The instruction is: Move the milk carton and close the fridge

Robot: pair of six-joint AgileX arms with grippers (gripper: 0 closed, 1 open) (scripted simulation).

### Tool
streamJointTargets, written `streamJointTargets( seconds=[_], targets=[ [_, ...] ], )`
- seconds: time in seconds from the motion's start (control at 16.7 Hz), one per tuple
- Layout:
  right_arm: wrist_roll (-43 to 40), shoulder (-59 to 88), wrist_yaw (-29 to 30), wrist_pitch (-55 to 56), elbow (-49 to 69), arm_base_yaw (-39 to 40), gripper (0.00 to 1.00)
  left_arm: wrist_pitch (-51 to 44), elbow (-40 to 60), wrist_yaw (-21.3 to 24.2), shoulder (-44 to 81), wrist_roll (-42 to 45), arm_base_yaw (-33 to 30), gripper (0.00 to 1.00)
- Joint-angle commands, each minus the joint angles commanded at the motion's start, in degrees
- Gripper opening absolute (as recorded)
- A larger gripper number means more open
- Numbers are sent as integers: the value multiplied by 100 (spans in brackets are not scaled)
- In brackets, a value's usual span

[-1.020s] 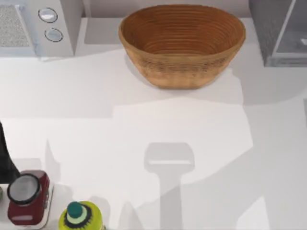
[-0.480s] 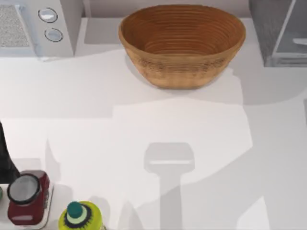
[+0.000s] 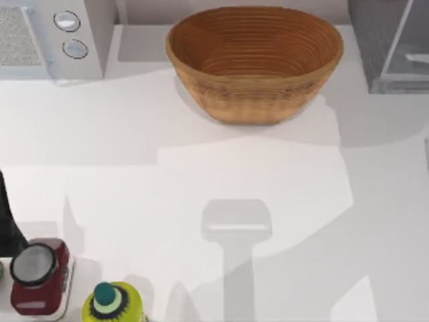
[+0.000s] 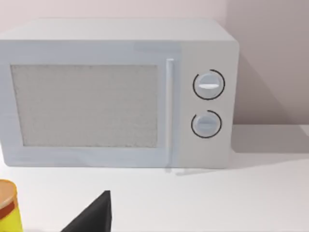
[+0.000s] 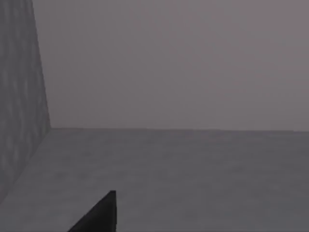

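Wicker basket: upright at far centre of white counter, btwn microwave & fridge, touching neither.
Fridge: grey metallic box at far right corner; pale glassy panel w/ light-grey frame sits at a slant to the grey body.
Microwave: far left corner, 2 round knobs; door flush w/ its front in left wrist view.
Red jar: grey lid, near left corner.
Yellow-green bottle: teal cap, upright, just beside the jar, cut by near edge.
Yellow can: tan top, on counter in front of microwave, apart from it.
Left arm: dark, at left edge by the jar.
Left end effector: dark tip over counter, facing microwave front; open or closed, can't tell.
Right end effector: dark tip facing dim grey floor, back wall & 1 textured grey side panel; open or closed, can't tell.
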Motion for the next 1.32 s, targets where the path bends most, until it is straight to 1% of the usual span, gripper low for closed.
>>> streamJointTargets(
  seconds=[0.24, 0.48, 0.66, 1.08, 1.32],
  targets=[
    [12, -593, 21, -276, -350, 89, 100, 0, 0, 0, 0, 0, 0, 100],
    [10, -2153, 129, -959, -1212, 251, 100, 0, 0, 0, 0, 0, 0, 100],
    [-1, -3863, 269, -1665, -2102, 391, 100, 0, 0, 0, 0, 0, 0, 100],
    [-25, -8534, 684, -3565, -4512, 746, 100, 0, 0, 0, 0, 0, 0, 100],
    [-27, -10893, 908, -4566, -5791, 941, 100, 0, 0, 0, 0, 0, 0, 100]
  ],
)
